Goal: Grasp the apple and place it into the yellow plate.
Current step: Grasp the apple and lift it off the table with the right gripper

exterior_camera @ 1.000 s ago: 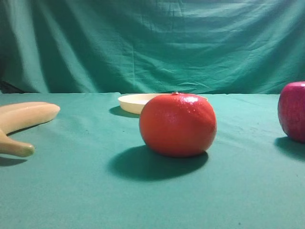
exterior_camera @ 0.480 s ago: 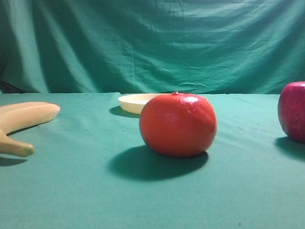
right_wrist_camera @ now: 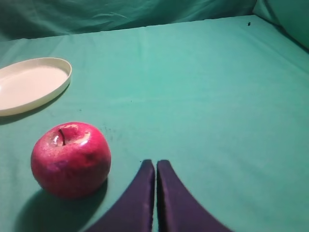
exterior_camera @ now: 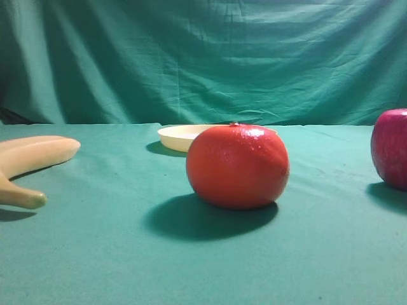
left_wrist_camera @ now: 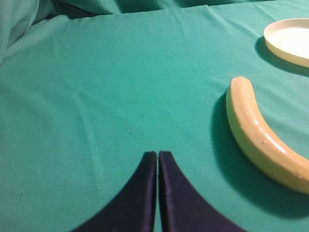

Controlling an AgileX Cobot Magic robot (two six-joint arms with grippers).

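Observation:
The dark magenta-red apple (right_wrist_camera: 71, 159) with a thin stem stands on the green cloth, left of my right gripper (right_wrist_camera: 156, 164), which is shut and empty. The same apple (exterior_camera: 390, 148) is cut by the right edge of the exterior view. The pale yellow plate (right_wrist_camera: 30, 84) lies empty beyond the apple to the left; the exterior view shows the plate (exterior_camera: 179, 136) partly hidden behind the orange-red fruit. My left gripper (left_wrist_camera: 158, 155) is shut with nothing in it, over bare cloth, and the plate (left_wrist_camera: 291, 41) sits far right of it.
A large orange-red round fruit (exterior_camera: 237, 166) stands in the middle of the cloth. A pale yellow banana (left_wrist_camera: 260, 135) lies to the right of my left gripper. A green curtain (exterior_camera: 203, 57) hangs behind the table.

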